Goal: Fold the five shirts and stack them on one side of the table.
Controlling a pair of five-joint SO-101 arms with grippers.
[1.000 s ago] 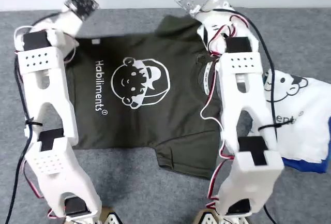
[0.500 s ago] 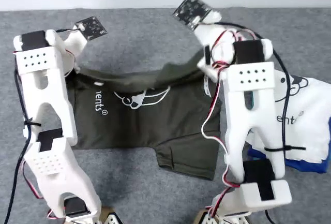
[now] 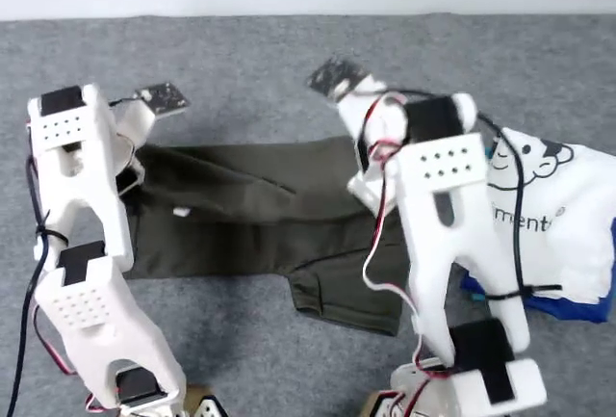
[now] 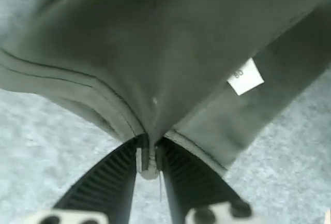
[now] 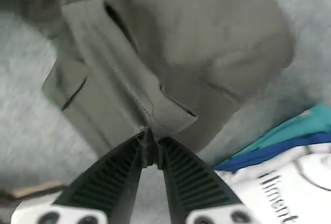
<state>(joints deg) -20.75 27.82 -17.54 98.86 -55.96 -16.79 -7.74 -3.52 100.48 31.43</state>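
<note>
Looking down in the high view, a dark olive shirt (image 3: 250, 215) lies as a wide, doubled-over band across the middle of the grey table (image 3: 241, 61), stretched between the two arms. The left arm (image 3: 77, 195) stands over one end of it and the right arm (image 3: 438, 195) over the other. A small white tag (image 3: 180, 212) shows on the cloth close to the left arm, and one sleeve (image 3: 351, 292) sticks out flat from the near edge below the right arm. Beside the right arm, at the table's right side, a white shirt (image 3: 568, 234) with a printed figure rests on top of a blue shirt (image 3: 539, 303), whose edge peeks out beneath it. This pair lies just beside the olive one.

From the left wrist view, the left gripper (image 4: 149, 157) has its ribbed fingers (image 4: 116, 177) pressed narrowly together on a stitched edge of the olive shirt (image 4: 155, 38). The cloth hangs from the pinch in folds above the grey table (image 4: 41, 136), and the white tag (image 4: 245, 76) sits on the fabric to one side.

From the right wrist view, the right gripper (image 5: 150, 149) is likewise clamped tight on a hemmed edge of the olive shirt (image 5: 207, 38), the fabric bunched and creased beyond the fingertips. Past it lie the blue shirt (image 5: 279, 146) and the printed white shirt (image 5: 289, 188), on the grey table (image 5: 26, 105).
</note>
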